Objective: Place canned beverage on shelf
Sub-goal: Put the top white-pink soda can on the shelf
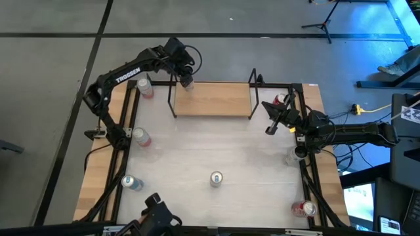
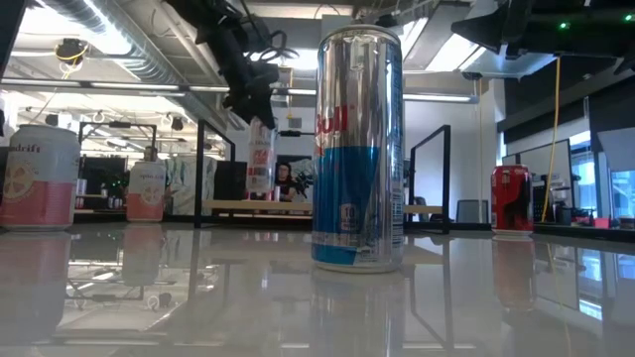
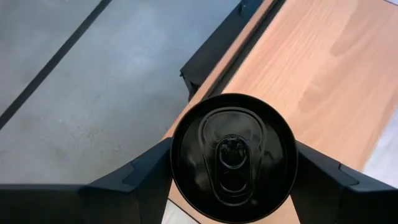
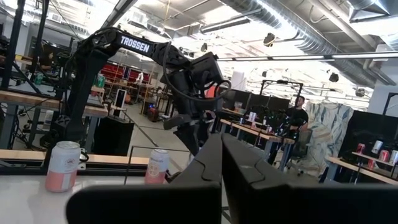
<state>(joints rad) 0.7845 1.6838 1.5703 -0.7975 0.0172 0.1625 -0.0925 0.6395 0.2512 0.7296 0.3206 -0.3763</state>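
Observation:
My left gripper [image 1: 187, 81] is shut on a slim white-and-red can [image 2: 260, 159] over the far left corner of the shelf [image 1: 213, 98]. The shelf is a light-wood board on a black wire frame with upright end posts. In the left wrist view the can's dark top [image 3: 233, 155] sits between my two fingers, with the board [image 3: 329, 68] below it. My right gripper [image 1: 269, 128] is shut and empty, above the table just right of the shelf's right end. It also shows in the right wrist view [image 4: 222, 155]. My left gripper pinches the can's upper wall [image 2: 260, 127] between its two fingers [image 3: 149, 180], one on each side just under the top rim. The fingers come from above, pointing down. The can hangs upright below them, its base just above the shelf board [image 2: 298, 206].
A silver-and-blue can [image 1: 216, 177] stands mid-table near the front. Pink cans [image 1: 145, 87] [image 1: 142, 137] and a blue can [image 1: 130, 183] stand along the left edge. Red cans [image 1: 281, 99] [image 1: 304, 208] stand on the right. The rest of the shelf board is bare.

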